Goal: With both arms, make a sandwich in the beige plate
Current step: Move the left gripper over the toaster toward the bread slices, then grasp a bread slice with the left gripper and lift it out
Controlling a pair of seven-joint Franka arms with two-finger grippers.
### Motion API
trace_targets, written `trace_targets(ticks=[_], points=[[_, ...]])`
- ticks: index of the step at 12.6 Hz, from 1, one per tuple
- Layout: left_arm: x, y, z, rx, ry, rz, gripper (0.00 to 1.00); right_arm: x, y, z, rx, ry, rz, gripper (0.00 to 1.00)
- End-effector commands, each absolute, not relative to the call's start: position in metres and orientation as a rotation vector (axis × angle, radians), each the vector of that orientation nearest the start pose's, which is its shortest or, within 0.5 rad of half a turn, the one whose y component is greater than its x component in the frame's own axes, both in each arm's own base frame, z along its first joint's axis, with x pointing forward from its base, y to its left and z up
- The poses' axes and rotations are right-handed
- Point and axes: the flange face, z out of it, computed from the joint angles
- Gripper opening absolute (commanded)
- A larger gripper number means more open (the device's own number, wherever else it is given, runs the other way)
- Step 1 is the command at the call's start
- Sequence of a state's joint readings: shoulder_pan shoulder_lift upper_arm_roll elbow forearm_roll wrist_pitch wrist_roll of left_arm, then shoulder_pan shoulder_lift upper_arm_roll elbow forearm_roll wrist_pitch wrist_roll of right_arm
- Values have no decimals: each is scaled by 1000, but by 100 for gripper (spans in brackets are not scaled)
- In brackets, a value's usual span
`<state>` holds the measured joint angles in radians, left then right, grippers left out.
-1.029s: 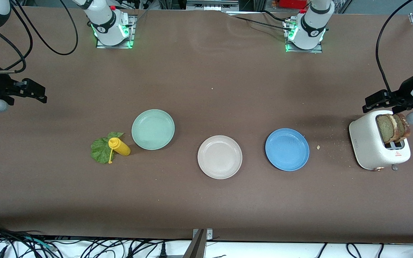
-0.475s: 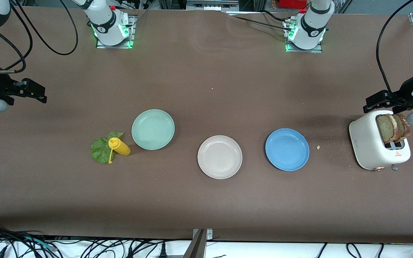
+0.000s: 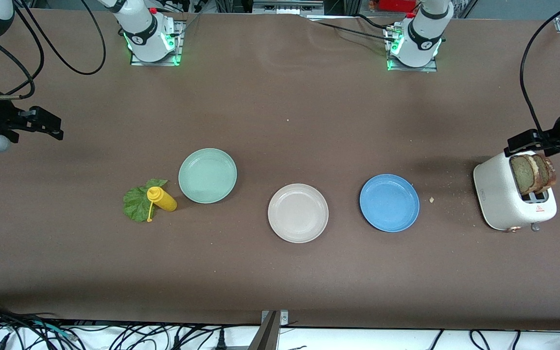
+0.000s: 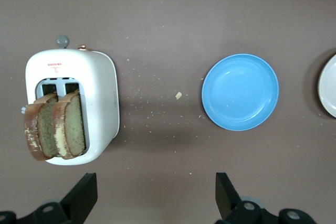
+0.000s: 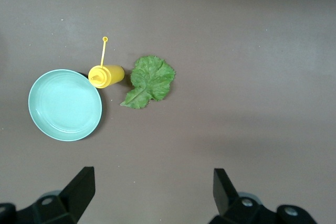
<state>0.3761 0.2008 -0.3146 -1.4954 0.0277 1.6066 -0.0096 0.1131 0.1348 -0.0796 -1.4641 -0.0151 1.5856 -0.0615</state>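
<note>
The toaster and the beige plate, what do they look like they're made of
Toaster: probably glossy white plastic or enamelled metal, judging by the smooth rounded shell with soft highlights. Beige plate: likely matte plastic or melamine, possibly ceramic; even colour, thin rim, little shine.

I saw even, bright overhead light, soft shadows beside the toaster (image 3: 513,197) and plates, no glare, everything sharp.

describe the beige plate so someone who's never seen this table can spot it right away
Three round plates sit in a loose row across the middle of the brown table, between the lettuce leaf and the white toaster. The beige plate is the middle one, nearest the front camera. Its neighbours are the mint-green plate and the blue plate; it alone is off-white.
</note>
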Motion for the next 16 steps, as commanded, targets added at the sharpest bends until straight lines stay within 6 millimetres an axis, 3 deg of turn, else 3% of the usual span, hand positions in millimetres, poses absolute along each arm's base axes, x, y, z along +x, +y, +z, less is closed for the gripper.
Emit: trace_targets(ticks=[1,4,6,11,16], points=[[616,87,527,-3178,-79,184,99,596,23,607,-3150,-134,7,100],[623,134,495,-3203,-81,200,99,595,24,608,-3148,-136,7,100],[629,148,477,-3160,-96,195,99,596,23,607,-3148,-136,7,100],[633,162,419,-3107,-76,350,91,596,23,607,-3148,-136,4,100],[624,176,392,-3050,-61,475,84,596,27,610,-3147,-146,-10,100]])
